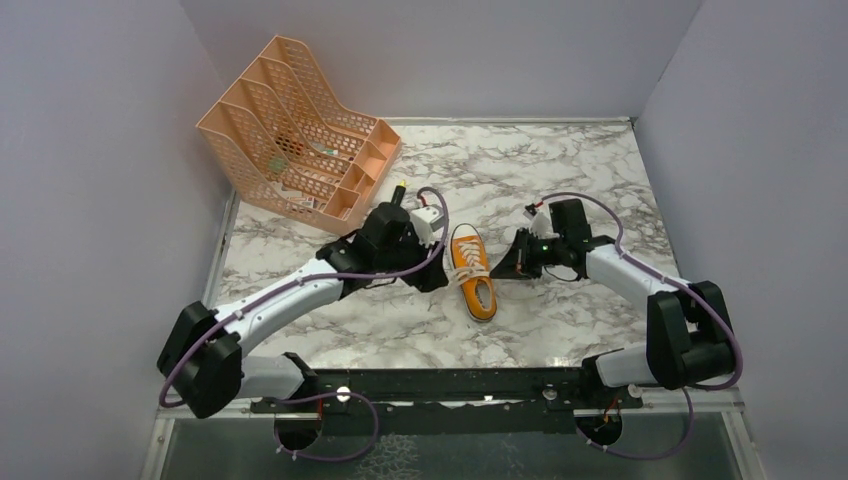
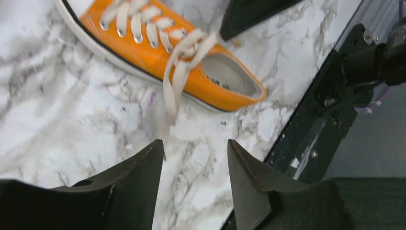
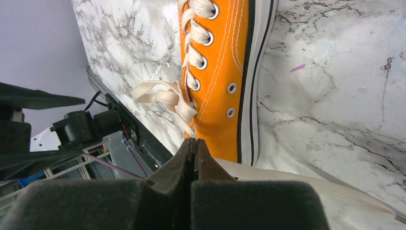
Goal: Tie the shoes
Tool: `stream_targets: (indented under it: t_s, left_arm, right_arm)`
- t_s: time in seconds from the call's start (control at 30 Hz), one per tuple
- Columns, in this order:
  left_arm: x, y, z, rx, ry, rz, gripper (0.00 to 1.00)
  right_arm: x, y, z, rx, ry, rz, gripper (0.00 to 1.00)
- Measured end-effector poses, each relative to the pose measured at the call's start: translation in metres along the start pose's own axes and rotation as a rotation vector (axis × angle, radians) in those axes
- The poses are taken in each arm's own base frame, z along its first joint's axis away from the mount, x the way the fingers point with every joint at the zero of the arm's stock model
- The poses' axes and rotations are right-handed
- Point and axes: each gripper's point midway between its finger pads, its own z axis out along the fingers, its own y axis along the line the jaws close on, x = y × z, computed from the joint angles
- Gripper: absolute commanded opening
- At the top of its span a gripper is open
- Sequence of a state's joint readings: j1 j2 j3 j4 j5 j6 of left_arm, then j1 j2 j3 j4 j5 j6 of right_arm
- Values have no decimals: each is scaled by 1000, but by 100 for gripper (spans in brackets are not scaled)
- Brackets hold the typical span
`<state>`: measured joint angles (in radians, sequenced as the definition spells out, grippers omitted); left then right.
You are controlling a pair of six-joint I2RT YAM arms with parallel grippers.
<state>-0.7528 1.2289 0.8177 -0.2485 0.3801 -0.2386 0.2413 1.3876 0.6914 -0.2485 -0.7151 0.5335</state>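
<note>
A small orange sneaker (image 1: 472,272) with white laces lies on the marble table between both grippers, toe toward the far edge. My left gripper (image 1: 428,272) is open and empty, low over the table beside the shoe's left side (image 2: 195,143). One loose lace (image 2: 172,91) trails from the shoe (image 2: 158,60) onto the table toward its left finger. My right gripper (image 1: 505,266) is at the shoe's right side. Its jaws are closed (image 3: 195,140) on a white lace (image 3: 184,112) coming from the top eyelets of the shoe (image 3: 220,72). A second flat lace (image 3: 306,184) runs behind its right finger.
A peach mesh file organizer (image 1: 300,130) stands at the back left corner. A black rail (image 1: 450,385) runs along the near table edge, and also shows in the left wrist view (image 2: 306,134). Grey walls enclose the left, back and right sides.
</note>
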Motion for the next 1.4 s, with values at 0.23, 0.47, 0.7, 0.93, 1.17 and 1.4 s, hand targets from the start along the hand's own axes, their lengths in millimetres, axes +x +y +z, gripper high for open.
stream_targets:
  t_s: [0.23, 0.47, 0.7, 0.93, 1.17, 1.4]
  left_arm:
    - [-55, 14, 75, 48, 33, 117, 30]
    - [-37, 28, 114, 103, 117, 175, 31]
    - [-36, 22, 117, 151, 114, 203, 36]
    - [-27, 17, 127, 178, 135, 213, 34]
    - [-27, 16, 131, 174, 139, 224, 10]
    - [-32, 21, 132, 134, 127, 232, 0]
  right_arm:
    - [2, 2, -1, -11, 10, -17, 1]
    - [3, 1, -1, -13, 17, -30, 1]
    - [4, 1, -1, -15, 18, -30, 1]
    - [7, 0, -1, -13, 23, -26, 0]
    - [7, 0, -1, -14, 23, -24, 0]
    - [7, 4, -1, -16, 24, 9, 0]
